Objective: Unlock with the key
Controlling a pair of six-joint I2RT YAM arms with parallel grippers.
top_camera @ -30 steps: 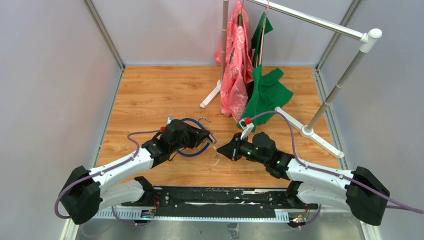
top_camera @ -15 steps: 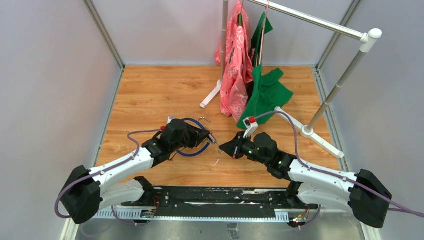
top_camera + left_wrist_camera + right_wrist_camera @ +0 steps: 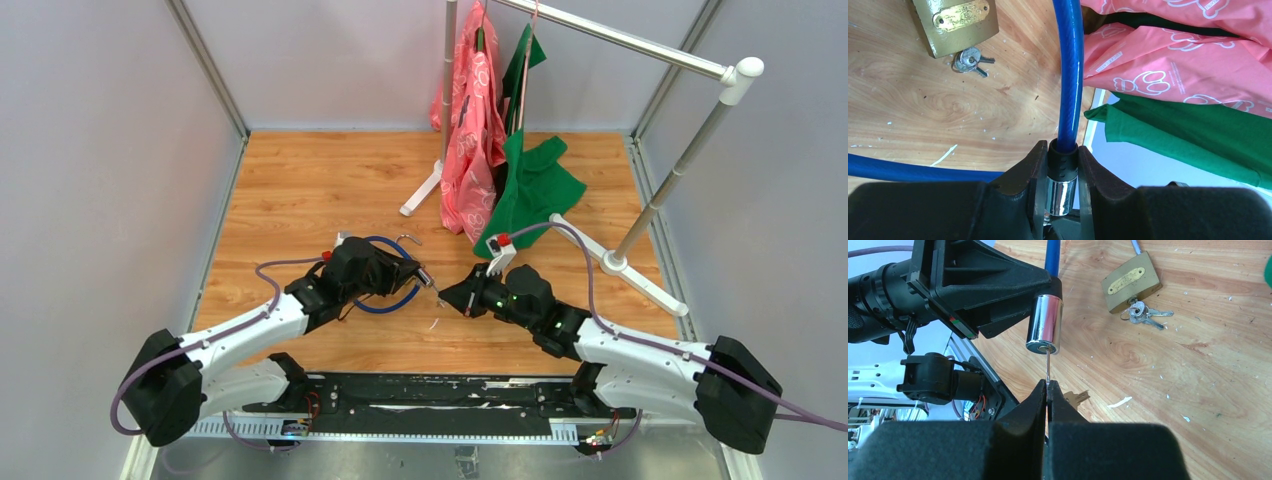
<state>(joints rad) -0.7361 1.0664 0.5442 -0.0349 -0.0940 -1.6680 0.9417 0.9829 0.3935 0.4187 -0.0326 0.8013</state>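
The left end effector (image 3: 1062, 167) was found closed upon the chrome barrel (image 3: 1044, 325) of the blue cable (image 3: 1070, 75), with the barrel's face directed towards the right arm. The right end effector (image 3: 1047, 390) was closed narrowly on the key (image 3: 1047, 365). Its blade was seen to reach the keyway in that face, but depth of entry could not be determined. Both were located at mid-desk, towards the near edge. A brass padlock (image 3: 1131, 282) with spare keys (image 3: 1143, 314) touching it was noted lying just beyond. Bare desk (image 3: 300, 180) was observed to the left and rear. The garments (image 3: 470, 140) and rack (image 3: 672, 180) were set at the far right, the green garment close behind the right end effector.
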